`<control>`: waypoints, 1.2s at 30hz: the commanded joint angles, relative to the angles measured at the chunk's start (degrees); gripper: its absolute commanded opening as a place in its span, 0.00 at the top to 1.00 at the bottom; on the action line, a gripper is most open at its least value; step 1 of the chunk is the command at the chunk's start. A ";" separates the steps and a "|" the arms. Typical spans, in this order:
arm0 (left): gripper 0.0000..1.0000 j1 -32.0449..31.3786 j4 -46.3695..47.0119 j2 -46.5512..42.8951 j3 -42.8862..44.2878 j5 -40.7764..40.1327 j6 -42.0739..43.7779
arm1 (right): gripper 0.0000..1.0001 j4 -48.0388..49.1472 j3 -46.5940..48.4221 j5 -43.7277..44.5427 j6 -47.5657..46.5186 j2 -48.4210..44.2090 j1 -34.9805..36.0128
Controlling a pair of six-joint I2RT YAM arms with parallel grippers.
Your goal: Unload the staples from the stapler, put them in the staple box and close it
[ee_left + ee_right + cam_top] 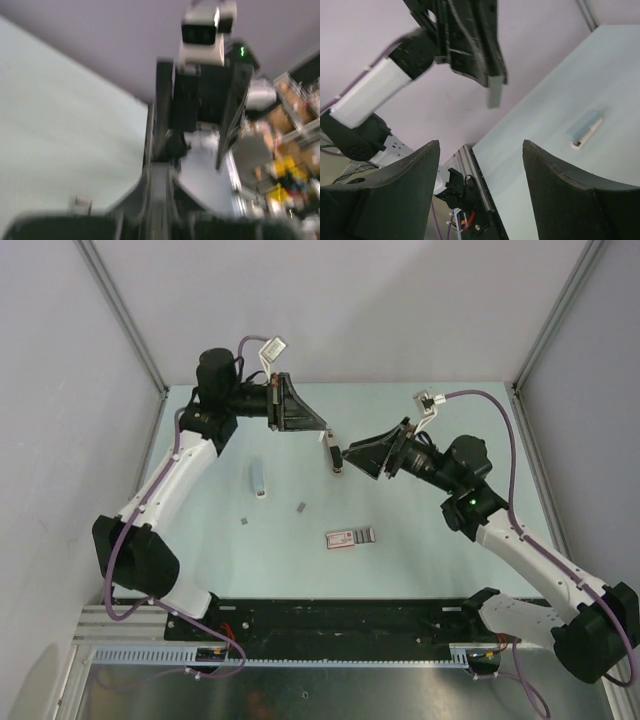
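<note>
grey staples [301,506] lie loose on the table [420,530]. we need a steady hold from the left claw [322,430], shut on a small grey piece in the air, while the right claw [358,462], spread wide and empty, lines up squarely. the grey piece hangs just beyond the right fingertips, not between them.

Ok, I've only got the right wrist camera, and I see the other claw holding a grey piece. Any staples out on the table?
Observer: Yes, the top view shows two small grey staples lying on the table, toward the arm bases.
Operator: Anything else near them?
Observer: A flat pink-and-white box lies just right of them.
Operator: How close is my claw?
Observer: From above, the open right claw sits close beside the small grey piece that the left claw holds.
</note>
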 commanded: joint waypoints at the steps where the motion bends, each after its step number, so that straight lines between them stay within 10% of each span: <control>1: 0.99 0.03 34.96 -4.51 -8.62 -1.56 -31.19 | 0.28 9.53 3.13 -1.05 3.14 1.63 1.19; 36: 1.00 -2.74 41.52 -8.87 -18.22 -8.08 -33.03 | 0.69 14.67 5.95 6.71 4.02 8.24 6.00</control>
